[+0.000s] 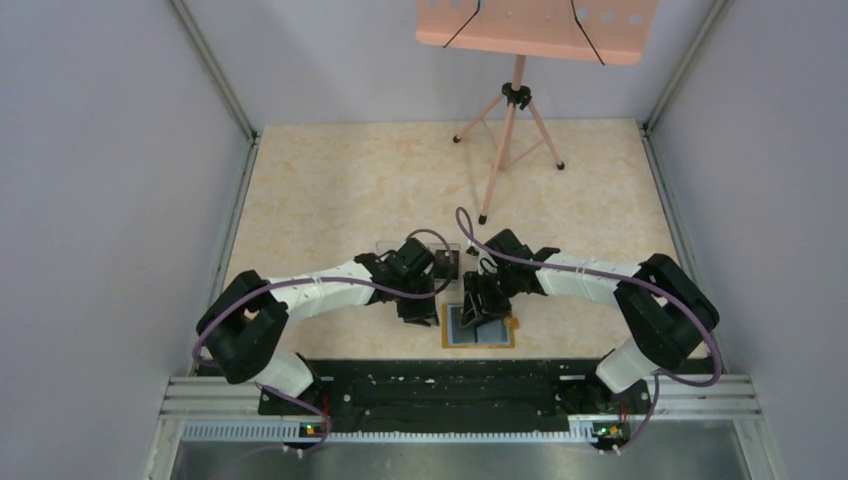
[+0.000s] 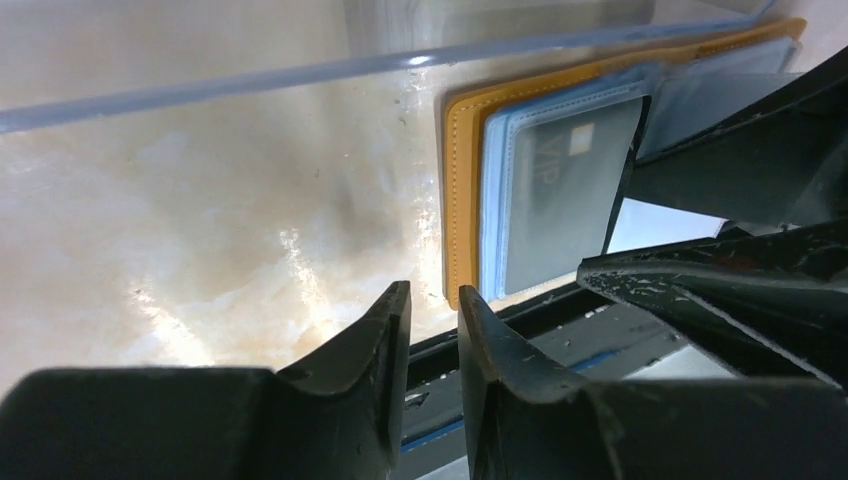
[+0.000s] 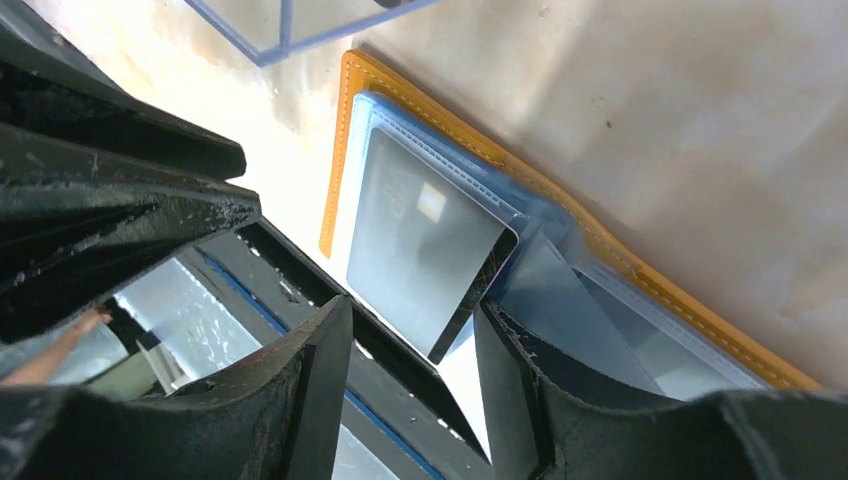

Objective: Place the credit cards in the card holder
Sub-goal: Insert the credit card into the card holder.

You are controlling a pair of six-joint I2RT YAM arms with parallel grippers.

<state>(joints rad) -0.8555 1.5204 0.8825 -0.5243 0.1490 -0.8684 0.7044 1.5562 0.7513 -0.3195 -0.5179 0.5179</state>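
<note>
Card holder (image 2: 462, 200) lies open and flat on the desk (image 1: 350, 190), close to the near edge and roughly midway between the two arms, orange rim showing around blue-grey pockets. One dark credit card (image 3: 420, 250) sits in the pocket at one end of the holder. It shows through the translucent pocket face, with a pale chip square and "VIP" lettering readable in the left wrist view. One corner of the card looks to stick out past the pocket edge, though how far it is inserted is hard to tell. Right hand (image 3: 415, 310) hovers right over the holder with its jaws apart. The card's exposed corner lies in the gap between them, neither finger is pressed on it, and nothing is gripped. Left hand (image 2: 435, 320) is just beside the holder's left edge, low over the desk, its jaws only a narrow slit apart with nothing between them. The two hands are near each other, and the right hand's dark fingers fill the right side of the left wrist view. Clear plastic box (image 2: 300, 72) stands just beyond the holder. Pink music stand (image 1: 530, 25) is at the far end of the desk, well apart. Other dark cards visible in the clear plastic box.
</note>
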